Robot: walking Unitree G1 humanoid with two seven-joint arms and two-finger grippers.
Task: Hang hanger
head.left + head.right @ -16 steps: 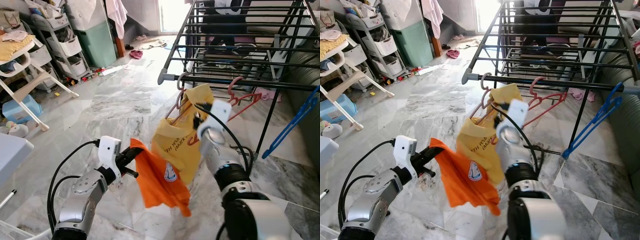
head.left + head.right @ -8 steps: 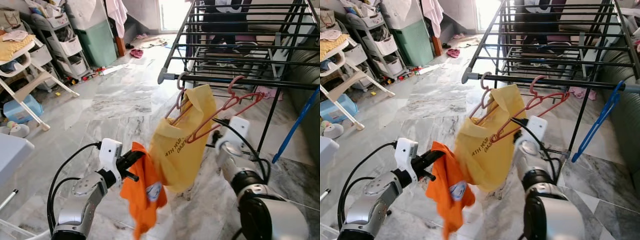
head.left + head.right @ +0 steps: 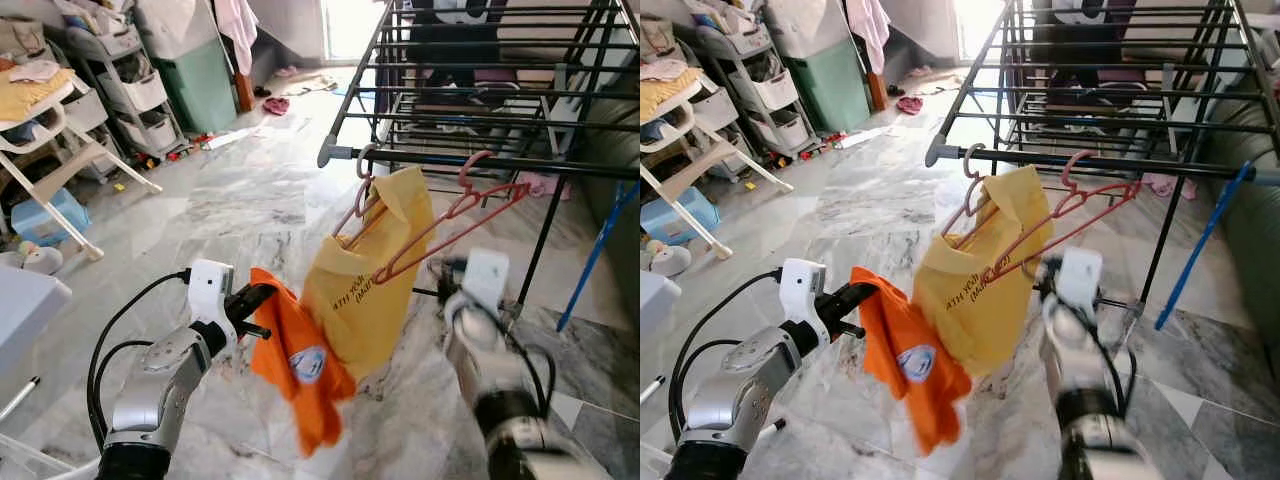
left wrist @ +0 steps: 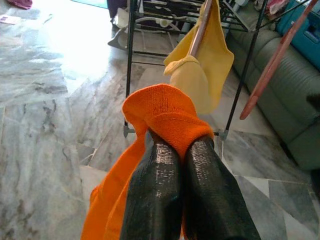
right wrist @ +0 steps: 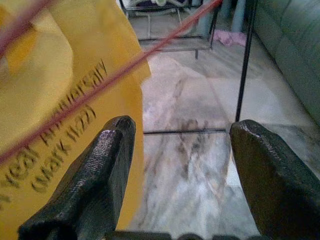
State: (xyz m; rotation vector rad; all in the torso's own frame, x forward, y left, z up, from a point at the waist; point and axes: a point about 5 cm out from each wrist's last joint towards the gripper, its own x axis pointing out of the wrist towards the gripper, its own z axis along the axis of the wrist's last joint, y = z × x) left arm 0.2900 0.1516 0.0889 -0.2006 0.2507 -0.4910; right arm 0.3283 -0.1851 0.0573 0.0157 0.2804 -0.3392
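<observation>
your left gripper is clamped on the orange shirt; your right gripper is spread wide beside the hung red hanger.

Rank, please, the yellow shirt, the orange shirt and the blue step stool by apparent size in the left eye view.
1. yellow shirt
2. orange shirt, though it is nearer the camera
3. blue step stool, far off, so true size unsure

Right end effector now off the hanger, pulled back and lower, just right of the yellow shirt, fingers spread with nothing between. Hanger now hangs free on the rack bar, no longer lifted. Orange shirt in left end effector has swung, now hanging lower beside the yellow one.
</observation>
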